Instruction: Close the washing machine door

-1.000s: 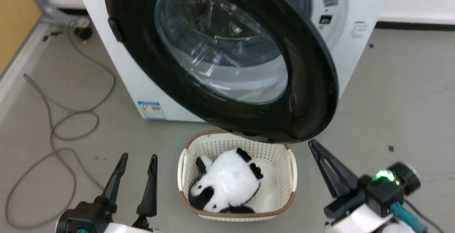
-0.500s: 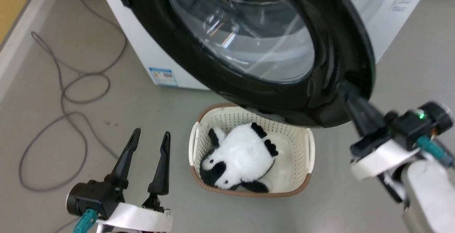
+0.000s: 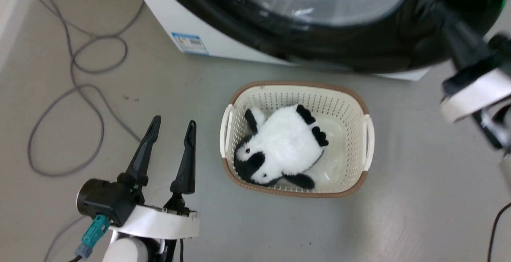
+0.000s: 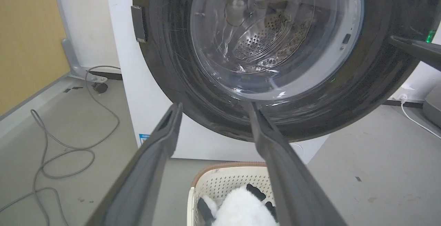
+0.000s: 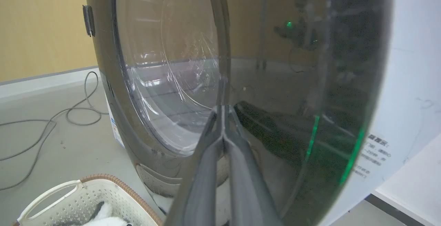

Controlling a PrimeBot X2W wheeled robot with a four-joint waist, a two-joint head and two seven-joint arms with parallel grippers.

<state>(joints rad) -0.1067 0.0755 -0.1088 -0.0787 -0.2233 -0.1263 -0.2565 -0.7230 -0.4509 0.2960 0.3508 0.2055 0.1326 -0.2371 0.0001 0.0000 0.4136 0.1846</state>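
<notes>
left gripper [image 3: 174, 121]: fingers spread, nothing held, low beside the basket [image 3: 297, 87].
right gripper [image 5: 223, 110]: fingers pressed together, empty, tips seemingly against the washing machine door [image 5: 310, 81].
washing machine door: ajar, swung out above the basket; we judge it rigid, weighty and slick, so we push its black rim near the free edge (never the glass bowl).
washing machine [image 3: 167, 10]: white body behind.

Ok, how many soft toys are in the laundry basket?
1: a black-and-white panda plush lying in the cream basket, which stands in front of the washing machine. Only the basket's pale bottom shows beneath it, though more could be hidden.
</notes>
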